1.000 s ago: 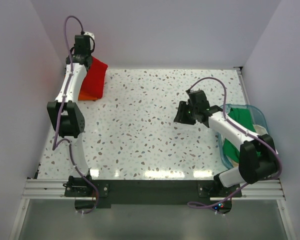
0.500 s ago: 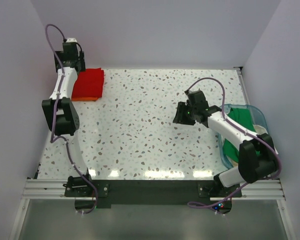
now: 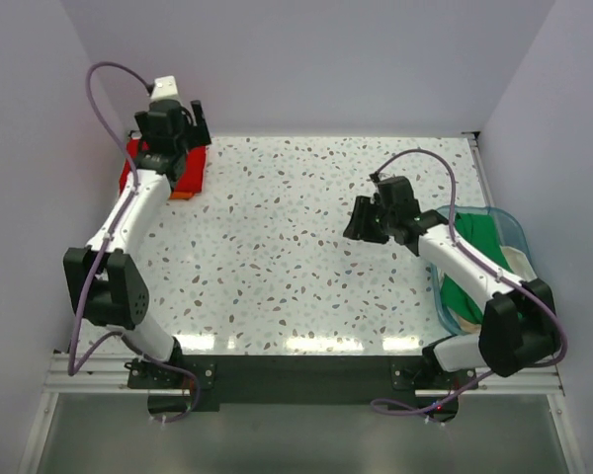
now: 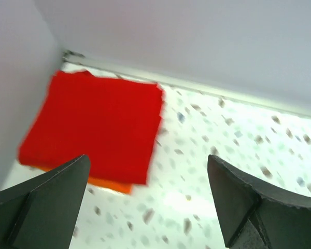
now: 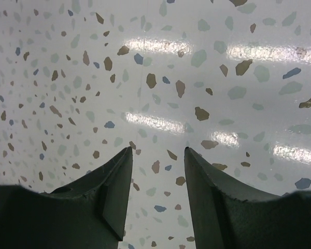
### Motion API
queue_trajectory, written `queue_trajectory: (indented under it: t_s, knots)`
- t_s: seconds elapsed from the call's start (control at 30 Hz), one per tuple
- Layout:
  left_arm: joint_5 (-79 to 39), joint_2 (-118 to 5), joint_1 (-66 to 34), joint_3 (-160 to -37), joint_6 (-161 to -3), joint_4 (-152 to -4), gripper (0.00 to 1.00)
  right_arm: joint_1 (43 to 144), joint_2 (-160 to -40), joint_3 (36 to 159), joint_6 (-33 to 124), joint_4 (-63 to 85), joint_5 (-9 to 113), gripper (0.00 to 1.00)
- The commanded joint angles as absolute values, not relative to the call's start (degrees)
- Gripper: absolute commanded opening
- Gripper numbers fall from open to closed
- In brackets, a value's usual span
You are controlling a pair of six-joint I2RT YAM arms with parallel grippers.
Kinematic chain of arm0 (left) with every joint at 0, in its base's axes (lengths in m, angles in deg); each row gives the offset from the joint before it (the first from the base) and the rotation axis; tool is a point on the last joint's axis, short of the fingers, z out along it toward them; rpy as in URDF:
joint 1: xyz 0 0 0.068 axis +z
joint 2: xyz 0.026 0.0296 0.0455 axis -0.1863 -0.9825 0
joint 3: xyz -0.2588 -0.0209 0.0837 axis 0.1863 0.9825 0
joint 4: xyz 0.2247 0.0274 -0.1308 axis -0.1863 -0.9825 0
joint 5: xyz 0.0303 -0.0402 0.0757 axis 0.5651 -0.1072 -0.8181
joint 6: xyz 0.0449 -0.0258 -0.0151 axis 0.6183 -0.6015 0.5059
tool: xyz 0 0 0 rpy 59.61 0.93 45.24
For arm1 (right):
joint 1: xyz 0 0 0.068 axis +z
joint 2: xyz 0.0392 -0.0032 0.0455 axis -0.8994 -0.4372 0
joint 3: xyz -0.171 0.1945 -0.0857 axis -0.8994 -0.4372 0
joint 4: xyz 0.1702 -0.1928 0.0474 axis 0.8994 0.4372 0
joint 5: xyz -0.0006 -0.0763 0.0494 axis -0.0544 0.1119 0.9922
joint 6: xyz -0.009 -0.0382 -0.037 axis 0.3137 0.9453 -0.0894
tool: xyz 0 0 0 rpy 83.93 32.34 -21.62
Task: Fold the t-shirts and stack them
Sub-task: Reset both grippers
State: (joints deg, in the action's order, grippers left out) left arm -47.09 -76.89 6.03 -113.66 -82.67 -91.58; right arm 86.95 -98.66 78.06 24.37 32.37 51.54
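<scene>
A folded red t-shirt [image 4: 93,124] lies flat in the far left corner on top of an orange t-shirt [image 4: 111,182], of which only a strip shows. My left gripper [image 4: 147,158] hovers above the stack's far right part, wide open and empty. From above, that left gripper [image 3: 173,148] covers much of the red t-shirt [image 3: 191,168]. A green t-shirt [image 3: 471,247] lies crumpled in the teal tub [image 3: 509,225] on the right. My right gripper [image 3: 361,222] hangs over the bare tabletop left of the tub. In the wrist view the right gripper [image 5: 157,149] is partly open with nothing between its fingers.
White walls close in the speckled table [image 3: 277,257] on the left, back and right. The stack sits tight against the left wall. The tub stands at the right edge beside the right arm's base.
My left gripper opened and let go of the red t-shirt, which now lies flat on the orange one. The left arm swung back over the stack. The right arm barely moved.
</scene>
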Motion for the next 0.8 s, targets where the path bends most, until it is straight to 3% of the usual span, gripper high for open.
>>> queue_trajectory:
  t_s: [0.0,0.23,0.47,0.77]
  knots:
    - [-48.4,-70.5,-4.3,-105.6,-88.0,-89.0,1.0,87.3,-94.3,79.4,24.5,32.2,50.8,0.48]
    - [-55.0,-60.1,-24.2,-89.9,-93.1,-90.0,1.0,87.3,-87.7,78.6,25.6,35.7,48.2,0.48]
    - [-53.6,-60.9,-38.5,-88.1,-97.8,-93.5,1.0,87.3,-78.4,75.2,26.2,37.8,44.3,0.48]
    - [-49.5,-55.6,-39.4,-84.0,-96.3,-92.1,1.0,87.3,-71.5,72.2,26.8,40.3,37.9,0.47]
